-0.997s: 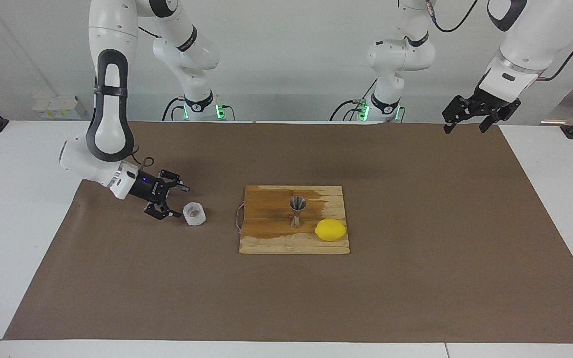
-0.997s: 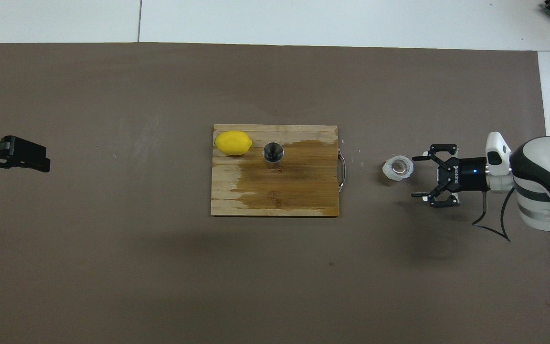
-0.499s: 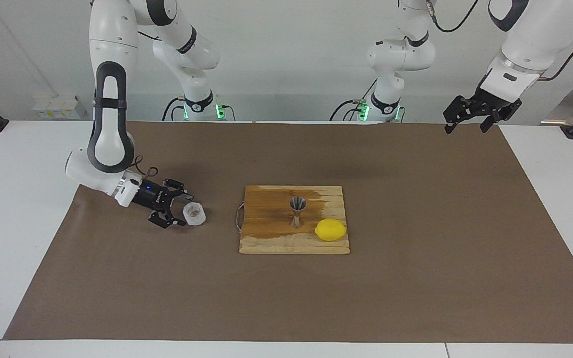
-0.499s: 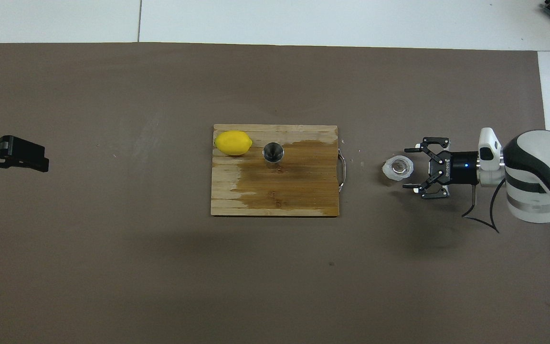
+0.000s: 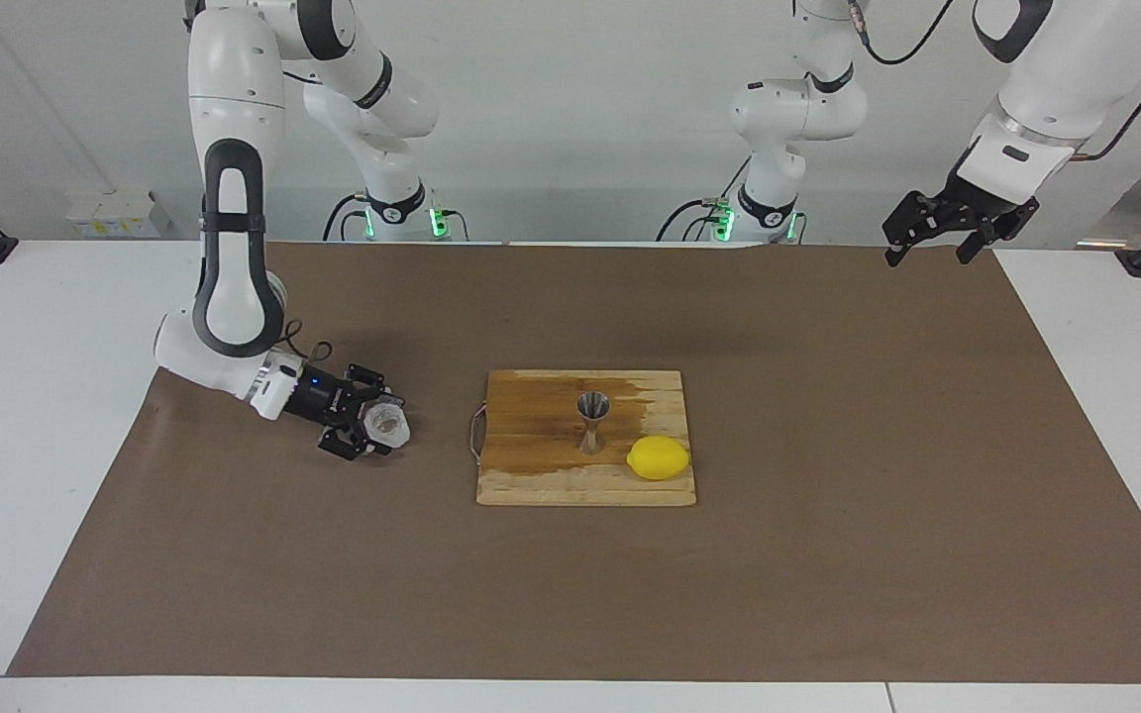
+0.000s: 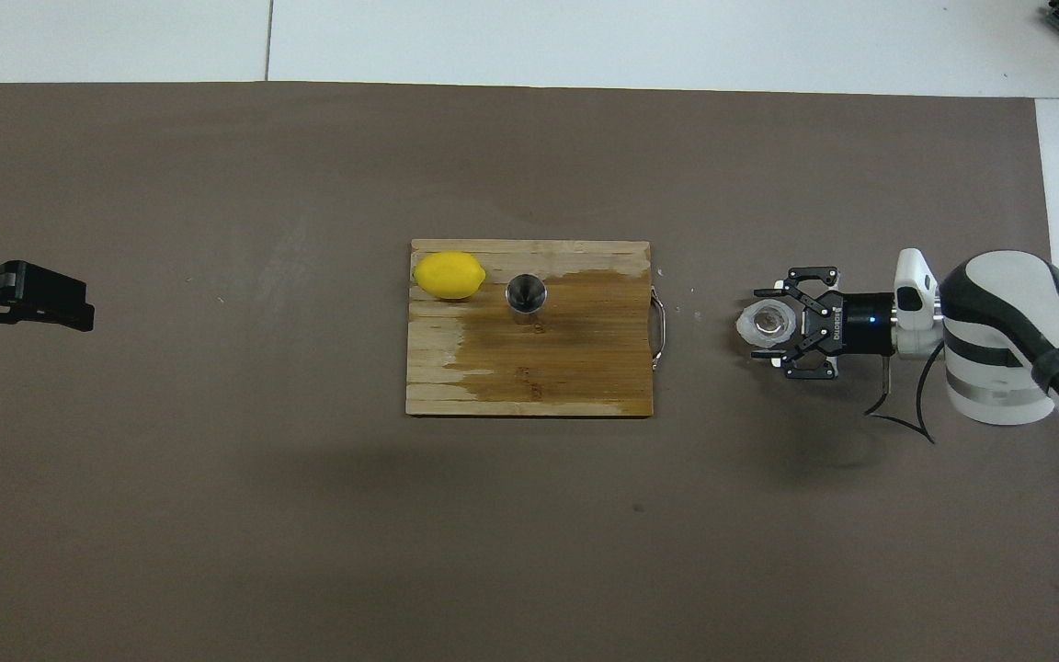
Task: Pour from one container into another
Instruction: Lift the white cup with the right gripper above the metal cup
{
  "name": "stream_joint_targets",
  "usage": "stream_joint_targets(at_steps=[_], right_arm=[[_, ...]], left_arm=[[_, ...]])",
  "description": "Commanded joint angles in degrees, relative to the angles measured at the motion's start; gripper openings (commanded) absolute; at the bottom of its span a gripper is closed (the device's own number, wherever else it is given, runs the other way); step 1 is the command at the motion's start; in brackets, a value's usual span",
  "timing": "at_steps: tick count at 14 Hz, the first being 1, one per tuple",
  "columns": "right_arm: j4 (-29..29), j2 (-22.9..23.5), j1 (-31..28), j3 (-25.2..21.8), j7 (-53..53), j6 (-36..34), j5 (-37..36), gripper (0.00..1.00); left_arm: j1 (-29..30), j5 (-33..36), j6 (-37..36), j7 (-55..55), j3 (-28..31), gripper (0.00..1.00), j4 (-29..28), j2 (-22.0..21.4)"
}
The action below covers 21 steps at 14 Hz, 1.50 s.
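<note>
Your right gripper (image 5: 379,428) has slid in since a second ago — its fingers (image 6: 762,294) now straddle the cup (image 6: 768,324) and have narrowed, though you cannot tell whether they grip it yet. The cup stands on the brown mat at the board's (image 5: 531,485) three o'clock seen from overhead, with something brownish at its bottom. The jigger (image 5: 592,421) stands upright on the board, a lemon (image 5: 658,458) just beside it; its contents cannot be made out. Your left gripper (image 5: 929,249) waits, fingers spread, over the counter's (image 5: 36,396) edge. Legible writing: "ROBOTIQ" on your right gripper.
</note>
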Motion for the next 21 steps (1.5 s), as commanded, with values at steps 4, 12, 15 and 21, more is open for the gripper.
stream_joint_targets(at_steps=[4, 12, 15, 21], right_arm=[[0.4, 0.2, -0.1, 0.3, -1.4, 2.0, 1.4, 0.0], [3.2, -8.0, 5.7, 7.3, 22.3, 7.4, -2.1, 0.0], [5.9, -9.9, 12.4, 7.3, 35.1, 11.1, -9.0, 0.0], [10.7, -9.8, 21.4, 7.3, 53.4, 15.2, -25.3, 0.0]], left_arm=[[0.3, 0.3, 0.1, 0.6, -0.1, 1.0, -0.4, -0.2], [0.4, 0.3, 0.1, 0.6, -0.1, 1.0, -0.4, -0.2], [0.4, 0.3, 0.1, 0.6, -0.1, 1.0, -0.4, -0.2], [0.4, 0.3, 0.1, 0.6, -0.1, 1.0, -0.4, -0.2]])
